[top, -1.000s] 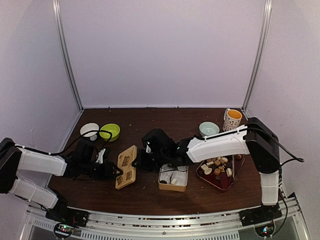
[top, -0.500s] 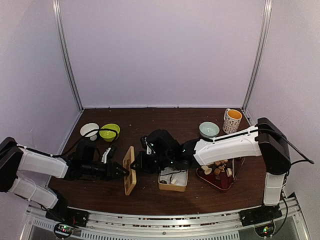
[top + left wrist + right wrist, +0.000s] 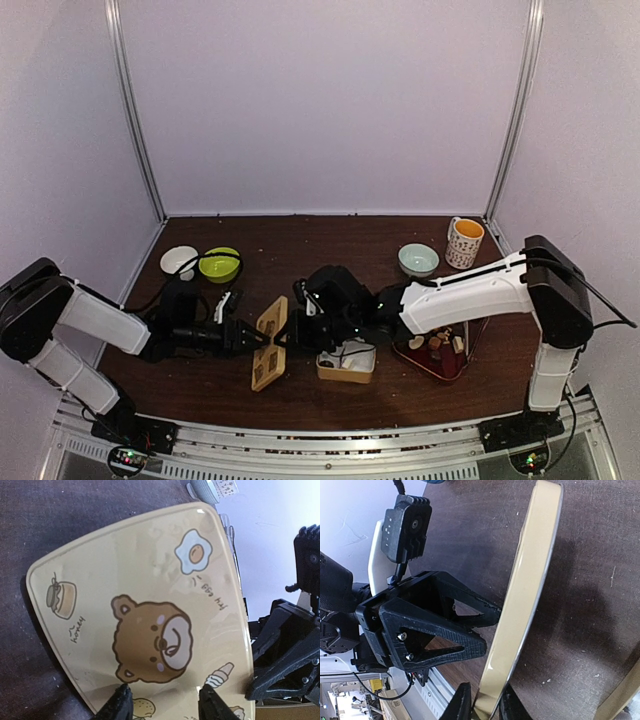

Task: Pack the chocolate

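Up it comes: the flat tan rectangular lid with the brown bear print (image 3: 268, 342), already tilted a second ago, now stands tipped on edge. Your right gripper (image 3: 485, 707) is pinched on its rim. The left gripper (image 3: 165, 702) has its jaws apart, both tips braced against the printed face. The chocolate pieces (image 3: 436, 342) sit in the red-rimmed tray (image 3: 445, 374), with a few in the tan box (image 3: 345, 377). With that much unpacked, closing looks premature.

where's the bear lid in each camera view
top external: the bear lid is at lower centre, tilted up on its edge.
left wrist: its printed face fills most of the frame.
right wrist: edge-on, a tan strip from top right to bottom centre.
shared landmark: the dark brown table.
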Tool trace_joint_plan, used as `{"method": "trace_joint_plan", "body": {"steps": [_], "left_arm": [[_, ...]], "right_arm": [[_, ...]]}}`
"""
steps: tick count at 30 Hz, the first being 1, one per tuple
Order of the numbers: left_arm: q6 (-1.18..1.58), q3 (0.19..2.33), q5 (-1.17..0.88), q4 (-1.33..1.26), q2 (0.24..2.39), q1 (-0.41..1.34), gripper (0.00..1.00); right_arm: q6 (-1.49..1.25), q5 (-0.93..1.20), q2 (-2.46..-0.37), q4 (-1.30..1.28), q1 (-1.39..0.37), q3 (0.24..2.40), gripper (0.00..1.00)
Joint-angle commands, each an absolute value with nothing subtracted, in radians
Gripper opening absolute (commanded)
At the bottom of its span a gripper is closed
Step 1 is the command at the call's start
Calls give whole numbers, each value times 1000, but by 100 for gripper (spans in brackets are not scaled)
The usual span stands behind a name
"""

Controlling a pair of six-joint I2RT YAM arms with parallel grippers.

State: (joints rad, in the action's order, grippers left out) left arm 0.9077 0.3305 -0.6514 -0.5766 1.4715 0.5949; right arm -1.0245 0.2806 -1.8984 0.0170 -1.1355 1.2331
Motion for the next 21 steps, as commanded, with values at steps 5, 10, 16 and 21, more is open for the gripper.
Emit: {"method": "trace_joint_plan", "body": {"steps": [5, 10, 16, 21], "left_arm": [[883, 326, -653, -563, 1447, 609, 45], [870, 324, -644, -544, 1446, 610, 45], [863, 325, -638, -530, 1439, 610, 45], [833, 337, -596, -437, 1374, 609, 45]], "right_arm": [[-1040, 318, -1913, 49, -1133, 1241, 19], [-1049, 341, -1921, 70, -1129, 1260, 36], [-1044, 329, -1916, 49, -1125, 1264, 24], [-1029, 304, -1911, 18, -1121, 1256, 16]]}}
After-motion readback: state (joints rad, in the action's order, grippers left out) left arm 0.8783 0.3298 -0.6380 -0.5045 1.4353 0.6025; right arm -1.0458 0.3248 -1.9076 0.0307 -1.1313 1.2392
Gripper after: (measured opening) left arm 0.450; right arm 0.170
